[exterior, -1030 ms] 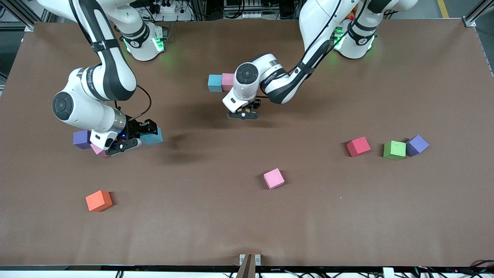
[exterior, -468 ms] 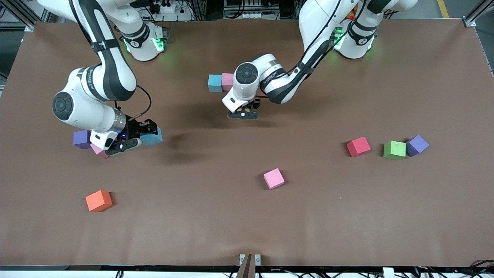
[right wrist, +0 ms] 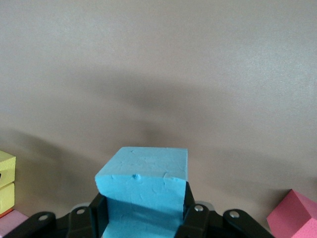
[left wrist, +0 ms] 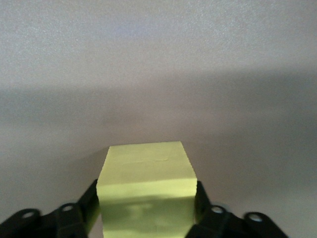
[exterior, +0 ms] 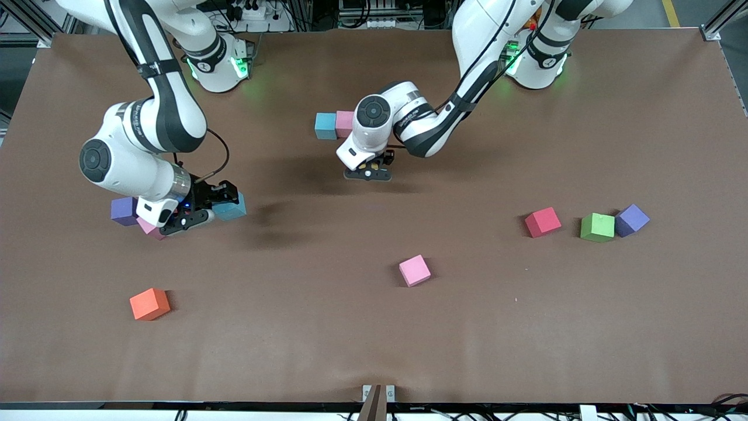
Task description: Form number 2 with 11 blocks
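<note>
Both arms bent low, wrists down.

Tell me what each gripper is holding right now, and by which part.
The right gripper clamps a blue cube by two opposite side faces. The left gripper has a yellow cube between its fingers at the side faces; whether it still grips cannot be told.

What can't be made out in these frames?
- Front view: the left gripper and its wrist hide the yellow block. Both wrist views show it.
- Front view: the left arm covers part of the pink block beside the light blue block, and anything under the arm is hidden.
- Front view: the right gripper hides most of a second pink block.
- Right wrist view: the edge cuts off the yellow blocks.
</note>
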`<state>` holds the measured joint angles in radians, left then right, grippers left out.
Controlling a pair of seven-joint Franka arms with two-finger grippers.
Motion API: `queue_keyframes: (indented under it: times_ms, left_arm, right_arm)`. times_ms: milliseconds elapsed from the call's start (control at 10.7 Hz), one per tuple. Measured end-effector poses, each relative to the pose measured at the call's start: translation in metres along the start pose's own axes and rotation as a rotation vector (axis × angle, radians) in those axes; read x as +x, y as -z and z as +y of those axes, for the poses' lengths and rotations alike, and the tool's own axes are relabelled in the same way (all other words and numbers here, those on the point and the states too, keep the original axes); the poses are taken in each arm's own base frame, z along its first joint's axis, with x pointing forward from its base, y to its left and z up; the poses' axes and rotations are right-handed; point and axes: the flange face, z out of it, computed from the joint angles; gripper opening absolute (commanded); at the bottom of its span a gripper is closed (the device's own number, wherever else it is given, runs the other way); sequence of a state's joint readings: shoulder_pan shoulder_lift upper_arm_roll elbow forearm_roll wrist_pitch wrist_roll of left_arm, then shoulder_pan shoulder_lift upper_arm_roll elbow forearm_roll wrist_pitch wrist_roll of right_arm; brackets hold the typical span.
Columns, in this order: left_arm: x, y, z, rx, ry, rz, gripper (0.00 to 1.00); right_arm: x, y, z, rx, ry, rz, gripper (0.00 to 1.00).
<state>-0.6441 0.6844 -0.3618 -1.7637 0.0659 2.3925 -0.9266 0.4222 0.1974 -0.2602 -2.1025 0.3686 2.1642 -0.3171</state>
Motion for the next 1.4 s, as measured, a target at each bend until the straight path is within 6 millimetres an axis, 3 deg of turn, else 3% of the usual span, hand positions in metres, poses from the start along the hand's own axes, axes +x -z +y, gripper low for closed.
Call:
queue_keyframes:
  times_ms: [374,655,842,1123,1404]
  left_arm:
    - [0.006,0.016,0.008,-0.029,-0.001,0.027,1.00]
    - [0.012,0.075,0.012,-0.063,0.030,0.088,1.00]
    - [0.023,0.122,-0.004,-0.047,0.069,0.113,1.00]
    - [0.057,0.185,-0.059,-0.001,0.141,0.130,1.00]
    - [0.112,0.238,-0.161,0.044,0.156,0.125,1.00]
  right_arm:
    - [0.000,0.000,0.000,0.001,-0.009,-0.003,0.42]
    - [0.001,-0.002,-0.014,-0.001,-0.052,-0.006,0.42]
    - [0.002,-0.005,-0.032,-0.004,-0.068,-0.010,0.42]
    - [0.005,-0.014,-0.076,-0.015,-0.121,0.000,0.41]
    - [0.003,-0.031,-0.158,-0.028,-0.172,0.063,0.41]
